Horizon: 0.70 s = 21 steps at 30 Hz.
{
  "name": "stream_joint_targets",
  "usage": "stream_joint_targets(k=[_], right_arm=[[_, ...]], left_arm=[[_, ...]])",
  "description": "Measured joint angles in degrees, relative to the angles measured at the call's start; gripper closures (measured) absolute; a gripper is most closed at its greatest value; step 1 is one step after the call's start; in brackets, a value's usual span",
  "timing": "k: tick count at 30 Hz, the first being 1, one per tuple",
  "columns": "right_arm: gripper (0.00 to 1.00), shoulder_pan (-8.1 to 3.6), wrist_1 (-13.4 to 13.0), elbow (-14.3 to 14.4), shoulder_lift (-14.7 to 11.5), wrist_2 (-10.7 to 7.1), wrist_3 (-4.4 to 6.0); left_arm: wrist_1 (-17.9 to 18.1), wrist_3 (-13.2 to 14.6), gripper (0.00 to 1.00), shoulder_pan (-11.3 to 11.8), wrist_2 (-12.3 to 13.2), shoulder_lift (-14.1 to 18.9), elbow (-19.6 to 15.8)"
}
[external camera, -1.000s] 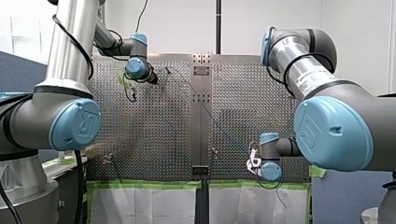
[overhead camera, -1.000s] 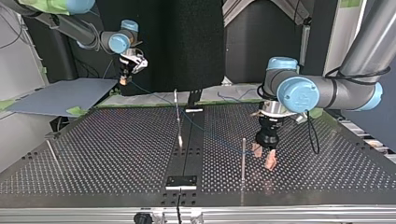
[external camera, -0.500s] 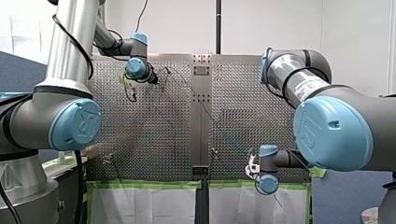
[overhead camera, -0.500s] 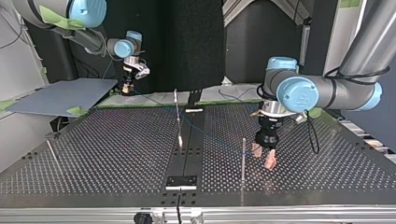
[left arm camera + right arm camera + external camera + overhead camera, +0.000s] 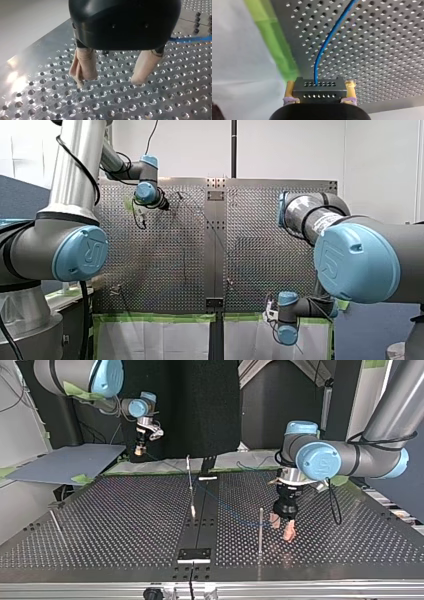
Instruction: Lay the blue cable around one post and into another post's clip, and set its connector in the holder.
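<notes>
My right gripper (image 5: 320, 84) grips the connector (image 5: 318, 90), with the blue cable (image 5: 328, 40) trailing out over the perforated table (image 5: 387, 50).
The connector is a dark block with rows of holes, pinched between yellow pads. The thin cable curves away from it across the holes. My left gripper (image 5: 108, 81) hangs spread and empty, its beige pads just above the table, beside a post (image 5: 260, 527). Since a second ago my right wrist has slid back over the green tape (image 5: 165, 318) at the table's edge, and the left hasn't budged.
</notes>
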Motion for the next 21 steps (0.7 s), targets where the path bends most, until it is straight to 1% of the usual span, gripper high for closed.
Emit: stream_joint_targets(k=[4,11,14,17,19,21], right_arm=[[0.39,-0.17,-0.1,0.0,2.3,0.19,-0.60],[0.39,-0.71,-0.3,0.0,6.4,0.29,-1.34],[0.39,-1.07,-0.5,0.1,8.1,0.20,-2.19],[0.39,-1.30,-0.4,0.1,9.7,0.07,-3.39],[0.39,-1.50,-0.6,0.5,10.7,-0.02,-3.80],[0.39,-1.70,-1.0,1.1,11.6,-0.10,-3.91]], left_arm=[[0.0,0.0,0.00,0.0,0.1,0.0,0.0],[0.0,0.0,0.00,0.0,0.1,0.0,0.0],[0.0,0.0,0.00,0.0,0.1,0.0,0.0],[0.0,0.0,0.00,0.0,0.1,0.0,0.0],[0.0,0.0,0.00,0.0,0.1,0.0,0.0],[0.0,-0.1,0.00,0.0,0.0,0.0,0.0]])
